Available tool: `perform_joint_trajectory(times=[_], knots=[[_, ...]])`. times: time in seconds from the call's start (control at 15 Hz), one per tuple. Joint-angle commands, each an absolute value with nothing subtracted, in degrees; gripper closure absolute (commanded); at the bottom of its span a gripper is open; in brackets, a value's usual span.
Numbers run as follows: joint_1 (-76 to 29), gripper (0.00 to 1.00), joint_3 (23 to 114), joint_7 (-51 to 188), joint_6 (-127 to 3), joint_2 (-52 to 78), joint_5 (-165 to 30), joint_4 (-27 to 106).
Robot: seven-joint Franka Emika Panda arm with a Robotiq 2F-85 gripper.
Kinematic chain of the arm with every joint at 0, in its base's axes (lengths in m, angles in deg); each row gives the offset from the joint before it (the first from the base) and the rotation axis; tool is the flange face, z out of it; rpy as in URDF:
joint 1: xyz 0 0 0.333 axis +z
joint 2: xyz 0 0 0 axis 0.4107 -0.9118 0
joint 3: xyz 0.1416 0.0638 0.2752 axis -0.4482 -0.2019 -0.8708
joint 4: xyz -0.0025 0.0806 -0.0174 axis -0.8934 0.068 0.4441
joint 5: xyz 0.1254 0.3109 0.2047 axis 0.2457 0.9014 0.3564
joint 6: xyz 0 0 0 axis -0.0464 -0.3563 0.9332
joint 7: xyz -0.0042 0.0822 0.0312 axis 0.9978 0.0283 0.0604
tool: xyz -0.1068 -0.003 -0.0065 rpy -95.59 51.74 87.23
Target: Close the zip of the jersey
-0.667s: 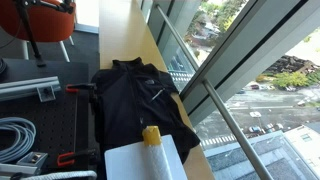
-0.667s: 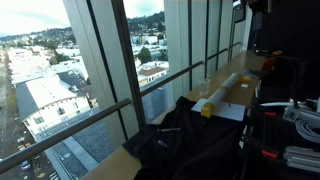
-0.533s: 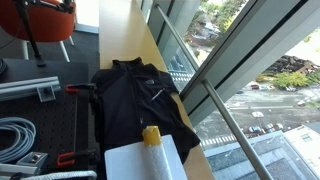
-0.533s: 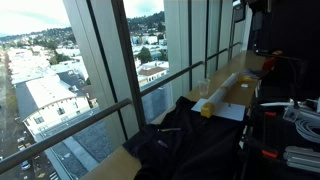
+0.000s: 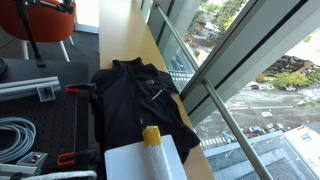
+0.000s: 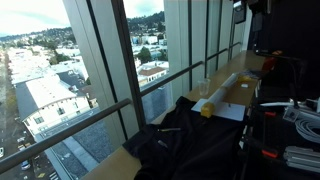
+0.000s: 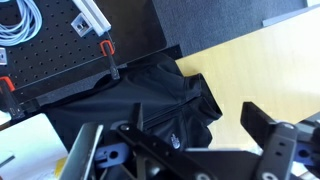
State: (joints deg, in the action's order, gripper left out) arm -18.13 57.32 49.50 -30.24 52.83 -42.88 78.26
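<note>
Directly below the robot's black gripper (image 7: 180, 150), its jaws spread wide and holding nothing, a large black long-sleeved jersey (image 7: 150, 105) of soft fabric lies flat on a pale wooden counter (image 7: 260, 60) beside tall windows. In an exterior view the thin dark zip (image 5: 156, 94), marked by a small pale glint, runs lengthwise along the counter. The collar is at the far end and the hem sits next to a pale cylindrical roll (image 5: 151, 134) with a yellow end. The gripper appears to hang clear of the cloth, so the coming approach likely means descending, then tracking that line. The wrist view does not show the pull clearly.
</note>
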Motion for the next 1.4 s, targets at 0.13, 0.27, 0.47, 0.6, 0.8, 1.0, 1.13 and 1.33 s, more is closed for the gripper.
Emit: perform_joint_trajectory(times=[0.13,0.27,0.47,0.6,0.8,1.0,1.13,1.33], knots=[[-19.07,0.00,57.70,59.88,-34.02,50.34,-46.09,80.45],[-19.49,0.00,57.23,61.53,-42.69,48.39,-47.29,82.74],[-19.26,0.00,56.97,63.30,-57.81,43.03,-48.73,86.64],[-19.00,0.00,56.84,63.67,-66.28,39.11,-50.08,88.93],[-19.30,0.00,57.25,63.35,-76.72,32.04,-54.29,91.10],[-20.14,0.00,58.72,61.95,-83.57,23.89,-61.06,90.36],[-20.03,0.00,60.52,61.11,-86.30,18.99,-65.12,88.62],[-18.82,0.00,63.86,60.53,-88.32,12.63,-69.47,85.40]])
